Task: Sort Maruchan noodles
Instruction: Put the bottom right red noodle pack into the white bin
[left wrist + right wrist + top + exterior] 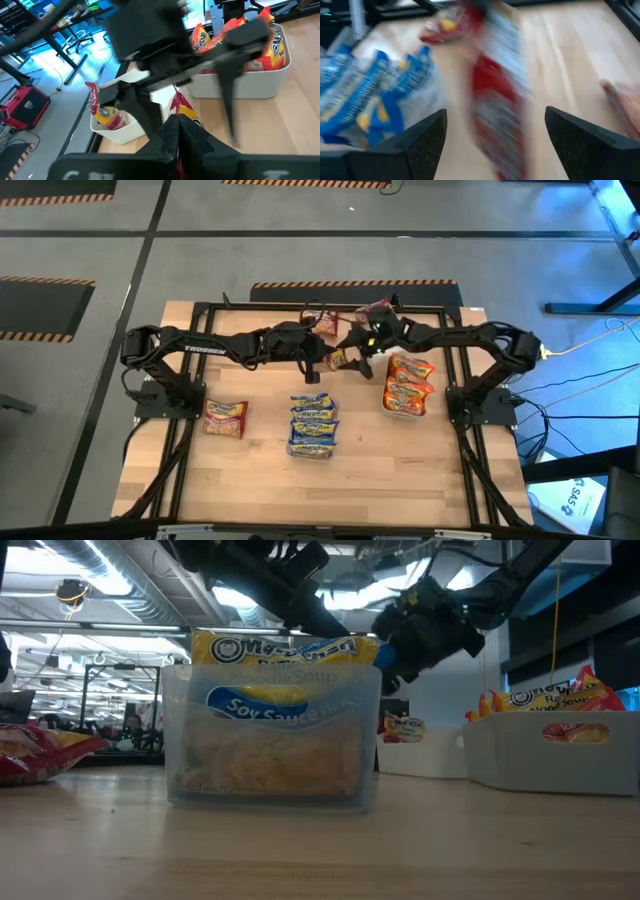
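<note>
Dark-red packet (181, 112) pinched in the closed left end effector (177, 137); right end effector (492, 132) open around it; handover slip risk

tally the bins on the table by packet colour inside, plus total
Clear bin holding blue packets: 1
Big white bin holding orange packets: 1
Small white bin holding a red packet: 1
Total: 3 bins
</note>
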{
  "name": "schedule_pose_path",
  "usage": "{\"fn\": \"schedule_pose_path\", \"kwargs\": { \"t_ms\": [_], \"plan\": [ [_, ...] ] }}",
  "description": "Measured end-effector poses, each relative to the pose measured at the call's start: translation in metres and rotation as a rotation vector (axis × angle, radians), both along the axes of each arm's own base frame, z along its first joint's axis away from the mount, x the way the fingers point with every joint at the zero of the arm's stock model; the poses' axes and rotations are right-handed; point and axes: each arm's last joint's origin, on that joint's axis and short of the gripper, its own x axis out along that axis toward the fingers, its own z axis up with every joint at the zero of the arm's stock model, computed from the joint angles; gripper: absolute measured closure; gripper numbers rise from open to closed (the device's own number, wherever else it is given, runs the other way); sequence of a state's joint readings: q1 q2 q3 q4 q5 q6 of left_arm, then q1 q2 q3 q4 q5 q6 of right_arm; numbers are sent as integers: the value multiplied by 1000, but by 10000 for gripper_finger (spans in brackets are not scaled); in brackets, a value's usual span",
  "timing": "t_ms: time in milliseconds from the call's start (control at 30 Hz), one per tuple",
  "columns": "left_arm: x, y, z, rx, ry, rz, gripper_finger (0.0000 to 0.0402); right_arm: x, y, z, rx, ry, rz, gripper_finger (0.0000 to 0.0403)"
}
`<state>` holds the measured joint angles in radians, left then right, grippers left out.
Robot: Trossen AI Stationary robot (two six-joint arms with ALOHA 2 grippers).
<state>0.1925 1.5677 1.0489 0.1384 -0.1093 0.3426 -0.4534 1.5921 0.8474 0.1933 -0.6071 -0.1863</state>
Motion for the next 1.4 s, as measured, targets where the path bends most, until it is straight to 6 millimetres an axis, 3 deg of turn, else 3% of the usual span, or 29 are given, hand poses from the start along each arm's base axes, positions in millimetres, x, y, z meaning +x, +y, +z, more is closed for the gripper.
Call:
{"fn": "schedule_pose_path", "kwargs": {
  "t_ms": [267,567,700,833,933,1033,1167,1400],
  "plan": [
    [0,0,1,-1,-9,1,401,17,29,5,-174,-42,-56,111],
    [1,0,1,0,-14,1,401,19,31,5,-225,-27,-122,267],
    [0,0,1,3,-11,6,401,18,30,5,-237,-14,-153,307],
    [0,0,1,11,-13,22,389,18,29,5,-218,-14,-162,298],
    [1,-2,1,13,-9,24,361,18,29,4,-245,-9,-170,276],
    [-4,-5,3,23,21,116,331,14,29,8,-279,34,-183,281],
    [-23,-14,14,75,123,192,315,9,29,31,-371,92,-192,313],
    [-67,-16,15,-73,179,129,313,-3,8,74,-546,319,-254,311]
  ]
}}
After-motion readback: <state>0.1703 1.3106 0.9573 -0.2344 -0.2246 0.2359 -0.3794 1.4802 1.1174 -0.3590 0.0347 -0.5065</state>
